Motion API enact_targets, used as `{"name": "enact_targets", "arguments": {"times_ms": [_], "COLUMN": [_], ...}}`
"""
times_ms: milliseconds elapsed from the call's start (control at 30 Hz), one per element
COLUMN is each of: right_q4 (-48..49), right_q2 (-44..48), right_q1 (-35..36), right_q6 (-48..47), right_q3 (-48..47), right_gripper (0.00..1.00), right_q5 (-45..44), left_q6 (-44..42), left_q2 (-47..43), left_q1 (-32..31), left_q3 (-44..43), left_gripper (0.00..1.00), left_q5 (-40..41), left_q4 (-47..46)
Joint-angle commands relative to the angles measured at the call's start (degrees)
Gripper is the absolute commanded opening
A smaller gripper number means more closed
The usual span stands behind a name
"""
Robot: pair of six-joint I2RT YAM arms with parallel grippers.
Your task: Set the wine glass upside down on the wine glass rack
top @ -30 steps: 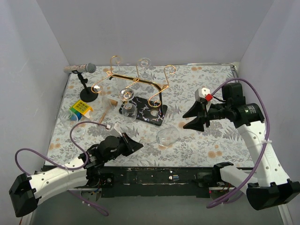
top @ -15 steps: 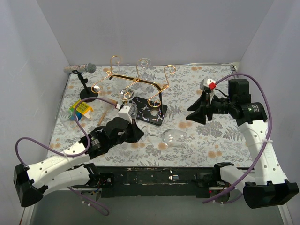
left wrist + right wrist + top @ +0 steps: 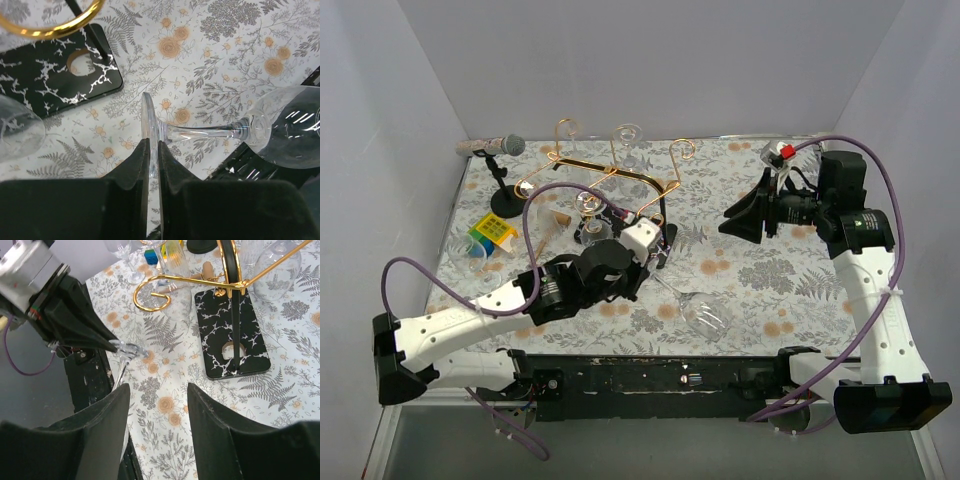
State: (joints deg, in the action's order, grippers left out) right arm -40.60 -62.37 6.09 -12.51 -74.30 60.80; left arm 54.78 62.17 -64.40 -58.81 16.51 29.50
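Note:
The wine glass (image 3: 706,312) lies tilted, its bowl toward the table's front edge. My left gripper (image 3: 657,268) is shut on the glass's round foot (image 3: 149,120); the stem and bowl (image 3: 287,132) stretch off to the right in the left wrist view. The wine glass rack (image 3: 610,172), gold bent wire on a black white-veined base (image 3: 642,243), stands just behind the left gripper. Its base (image 3: 50,75) is also in the left wrist view. My right gripper (image 3: 742,218) is open and empty, raised to the right of the rack. Its view shows the rack base (image 3: 235,335) and the held glass (image 3: 125,350).
Another wine glass (image 3: 590,218) hangs upside down on the rack. A black microphone stand (image 3: 502,170) is at the back left. A yellow and blue box (image 3: 492,232) and a clear glass (image 3: 472,256) sit at the left. The black table rail (image 3: 650,375) runs along the front.
My left arm has reached right, still holding the glass's foot, and carried it toward the rack base. My right arm has drawn back and to the right.

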Motion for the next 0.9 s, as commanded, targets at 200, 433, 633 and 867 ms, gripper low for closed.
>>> {"name": "enact_targets", "arguments": {"times_ms": [200,433,633,867], "right_q4": [8.0,16.9,24.3,28.4], "right_q2": [0.7,0.4,0.7,1.6], "right_q1": [-3.4,-5.6,-5.6,-5.6], "right_q6": [12.1,26.3,38.3,47.2], "right_q3": [-1.5,3.4,7.2,10.8], "right_gripper": [0.57,0.57,0.56,0.56], "right_q5": [0.4,4.7,6.6,6.4], "left_q6": [-29.3,-46.4,-60.9,-74.4], "left_q2": [6.0,7.4,9.0,11.3], "left_q1": [-7.8,-8.7,-9.2,-9.3], "left_q3": [-9.2,-8.1,-4.1,1.8], "left_gripper": [0.00,0.00,0.00,0.00], "left_q5": [15.3,16.6,16.2,16.2], "left_q4": [-12.3,-23.6,-36.7,-50.7]}}
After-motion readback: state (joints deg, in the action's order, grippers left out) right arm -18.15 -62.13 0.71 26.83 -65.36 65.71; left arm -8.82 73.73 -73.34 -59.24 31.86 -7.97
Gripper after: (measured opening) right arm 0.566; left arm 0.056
